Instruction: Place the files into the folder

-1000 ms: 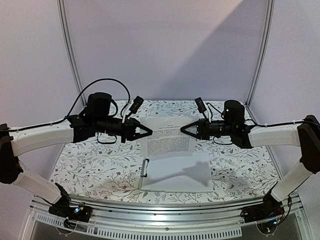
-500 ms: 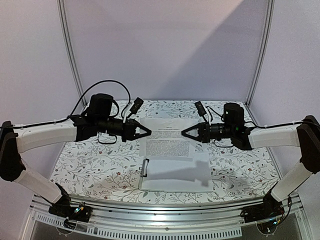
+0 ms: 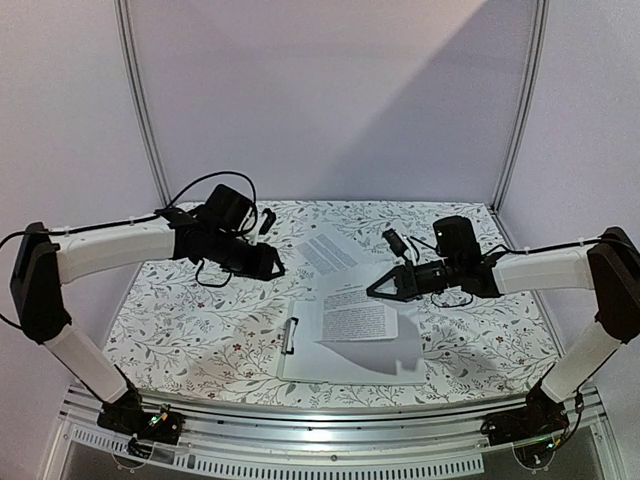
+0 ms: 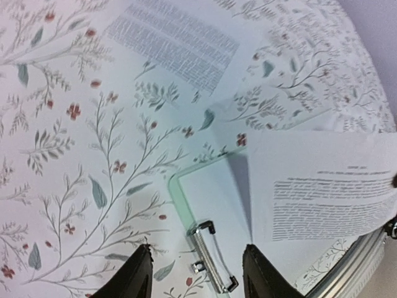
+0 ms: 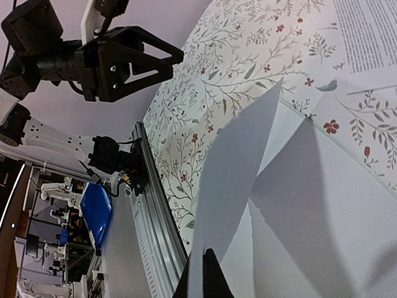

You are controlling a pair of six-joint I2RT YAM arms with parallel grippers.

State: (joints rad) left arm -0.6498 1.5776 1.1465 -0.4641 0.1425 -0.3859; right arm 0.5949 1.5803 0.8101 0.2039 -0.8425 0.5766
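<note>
My right gripper [image 3: 375,290] is shut on the right edge of one of the files, a printed sheet [image 3: 355,318] that hangs just above the pale green folder [image 3: 300,365]. In the right wrist view the pinched sheet [image 5: 239,180] rises from my shut right gripper [image 5: 208,276] over the folder [image 5: 322,205]. A second printed sheet [image 3: 325,250] lies flat on the cloth behind. My left gripper [image 3: 272,268] is open and empty, back left of the folder. Its wrist view shows my left gripper [image 4: 198,276] above the folder's metal clip [image 4: 211,257], the folder [image 4: 205,192], the held sheet [image 4: 329,198] and the flat sheet [image 4: 173,46].
A floral tablecloth [image 3: 180,320] covers the table. A metal rail [image 3: 320,420] runs along the near edge, and grey walls close in the back and sides. Cables [image 3: 200,185] loop from both wrists.
My left gripper has opened, let go of the sheet and pulled back to the left. The right gripper has come down toward the folder with the sheet. A second sheet now shows behind.
</note>
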